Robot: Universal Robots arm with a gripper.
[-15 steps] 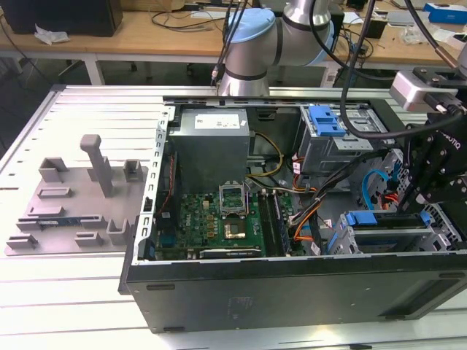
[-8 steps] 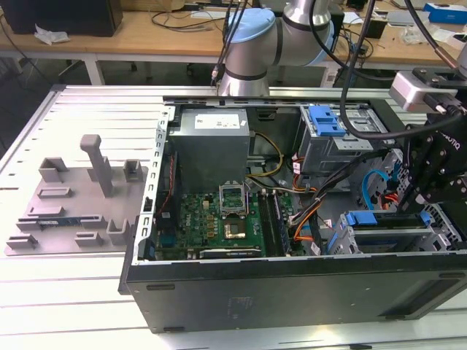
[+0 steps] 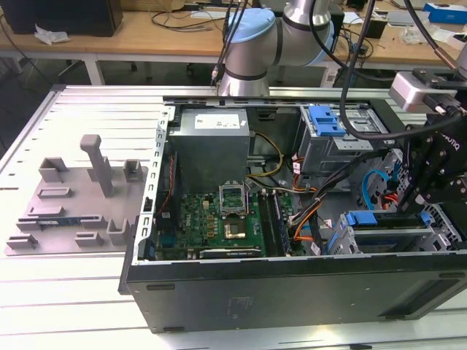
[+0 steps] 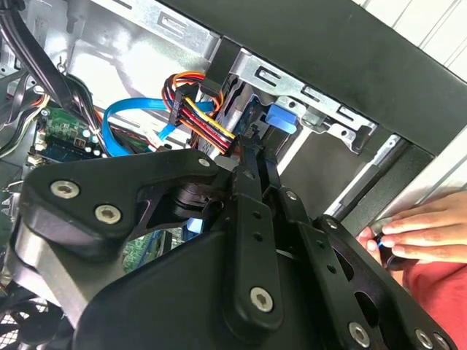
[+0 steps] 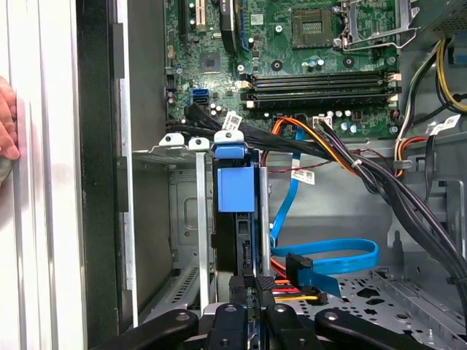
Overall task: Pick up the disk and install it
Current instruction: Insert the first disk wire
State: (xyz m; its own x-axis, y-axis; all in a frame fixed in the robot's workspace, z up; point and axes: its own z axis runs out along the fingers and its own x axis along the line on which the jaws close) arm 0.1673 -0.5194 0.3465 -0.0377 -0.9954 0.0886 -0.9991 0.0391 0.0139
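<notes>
Gripper [image 5: 255, 286] jaws are drawn together at the near end of the disk [image 5: 235, 191], which stands on edge inside the drive cage [image 5: 157, 240]; pickup done, insertion judged well advanced, final seating unconfirmed.

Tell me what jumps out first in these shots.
The opened computer case with its green motherboard exposed dominates the exterior view. In the first wrist view, the black claw is at the blue-railed disk standing in the drive cage. A hand rests beyond the case's outer edge.
</notes>
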